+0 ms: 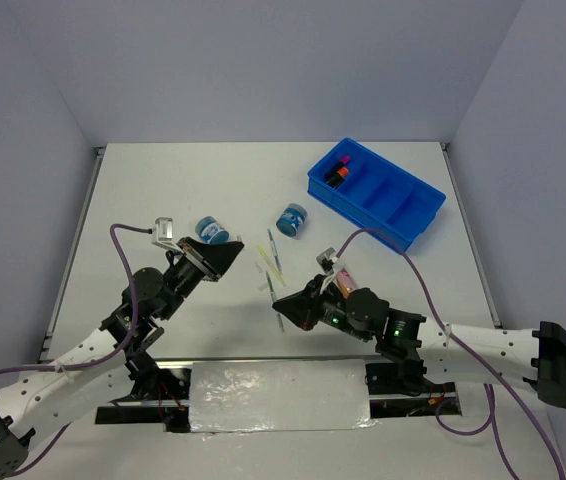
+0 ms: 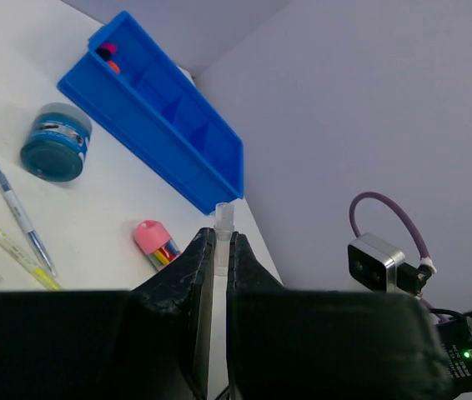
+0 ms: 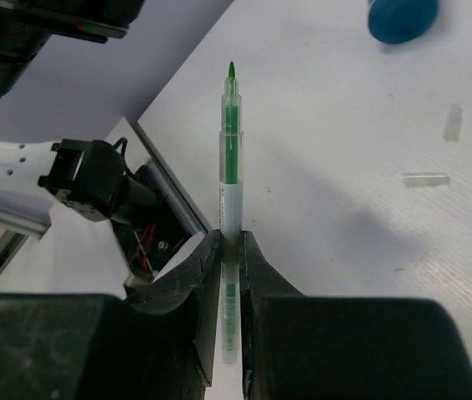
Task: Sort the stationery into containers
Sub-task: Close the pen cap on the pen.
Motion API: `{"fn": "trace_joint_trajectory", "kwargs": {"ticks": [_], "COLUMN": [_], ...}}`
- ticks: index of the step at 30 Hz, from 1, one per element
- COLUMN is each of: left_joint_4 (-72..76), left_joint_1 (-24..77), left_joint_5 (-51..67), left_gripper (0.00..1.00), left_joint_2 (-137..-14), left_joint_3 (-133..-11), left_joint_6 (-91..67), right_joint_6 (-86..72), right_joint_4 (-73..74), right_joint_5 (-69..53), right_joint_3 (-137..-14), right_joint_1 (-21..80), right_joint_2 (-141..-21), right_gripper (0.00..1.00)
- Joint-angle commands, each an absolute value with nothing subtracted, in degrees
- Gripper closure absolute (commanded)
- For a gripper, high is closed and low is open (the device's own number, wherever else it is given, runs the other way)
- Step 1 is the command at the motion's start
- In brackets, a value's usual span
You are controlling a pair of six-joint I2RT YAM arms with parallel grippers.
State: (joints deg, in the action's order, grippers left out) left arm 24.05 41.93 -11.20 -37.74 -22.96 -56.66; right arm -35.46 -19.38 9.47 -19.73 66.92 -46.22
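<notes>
- Your left tool [image 2: 221, 248] is pinched narrow on a small clear cap [image 2: 223, 215].
- Your right tool [image 3: 229, 243] is clamped on a green pen [image 3: 231, 150], whose tip sticks out well past the fingertips.
- The blue tray [image 1: 395, 200] sits far right on the bench [image 1: 163, 180], with highlighters [image 1: 339, 171] in its far end compartment.
- One blue tub [image 1: 291, 220] stands near the tray, and the other tub [image 1: 211, 231] is just beyond your left tool.
- Loose pens [image 1: 274, 262] lie between your two tools.
</notes>
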Motion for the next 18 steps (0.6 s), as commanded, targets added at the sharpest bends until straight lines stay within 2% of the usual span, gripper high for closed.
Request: {"fn": "trace_joint_trajectory", "kwargs": {"ticks": [1, 7, 18], "left_joint_4": [33.7, 34.1, 35.3], "left_joint_1": [42.2, 42.3, 42.2], "left_joint_5": [-6.6, -4.5, -3.2], "left_gripper": [1.0, 1.0, 1.0], "left_joint_2": [-36.6, -36.3, -36.1], "left_joint_3": [-22.9, -23.3, -22.5], "left_joint_6": [-54.8, -55.1, -55.5], "right_joint_6": [-33.7, -31.6, -30.6], "right_joint_4": [-28.2, -27.6, -24.8], "right_joint_5": [14.9, 19.0, 21.4], "right_joint_3": [-24.6, -29.2, -32.3], "right_joint_1": [70.0, 74.4, 74.9], "right_joint_2": [-49.9, -54.2, -55.9], "right_gripper": [1.0, 1.0, 1.0]}}
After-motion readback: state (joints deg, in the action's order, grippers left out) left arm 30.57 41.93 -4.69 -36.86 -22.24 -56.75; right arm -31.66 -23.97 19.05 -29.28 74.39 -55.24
